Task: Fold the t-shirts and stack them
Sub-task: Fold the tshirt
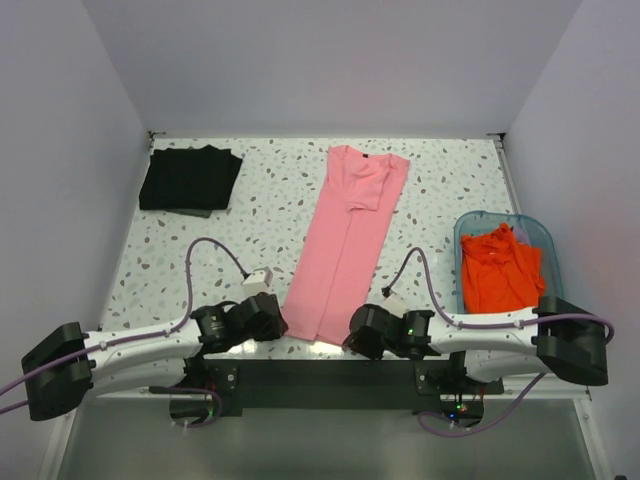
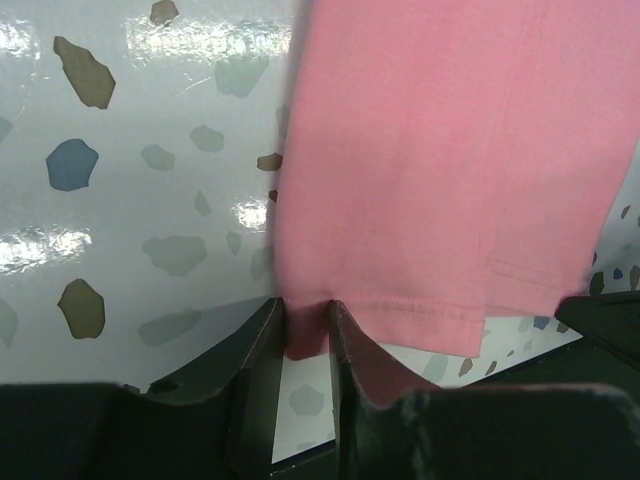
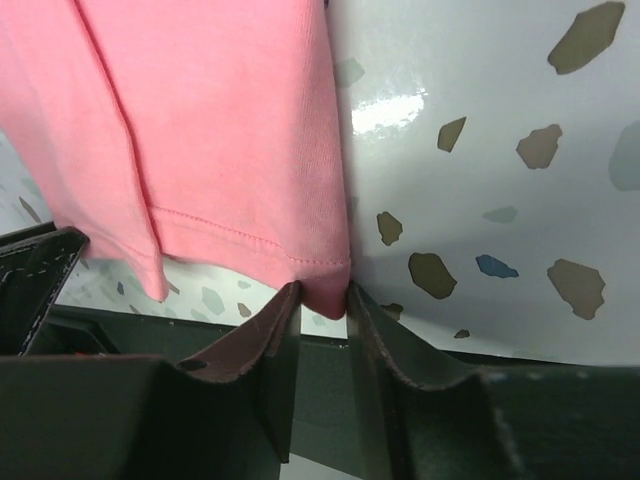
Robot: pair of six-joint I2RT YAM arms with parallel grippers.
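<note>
Left tool (image 2: 305,325) at 6 o'clock, its two dark fingers pinching the hem corner of pink shirt (image 2: 440,150). Shirt spreads toward 1 o'clock. Speckled, glossy bench (image 2: 150,200) at 9 o'clock.

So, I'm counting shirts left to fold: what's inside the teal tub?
Crumpled orange-red t-shirts fill the teal tub. How many there are cannot be told: the top cloth covers whatever lies beneath it.

The top external camera looks down from above and behind the arm bases, far enough back to take in the whole speckled table (image 1: 270,210). Each wrist camera sits just behind its own fingers and looks past the tips of the left gripper (image 2: 303,308) or the right gripper (image 3: 323,292), very near the tabletop. All three views share the pink t-shirt (image 1: 345,240) hem, its corners between the fingertips.
</note>
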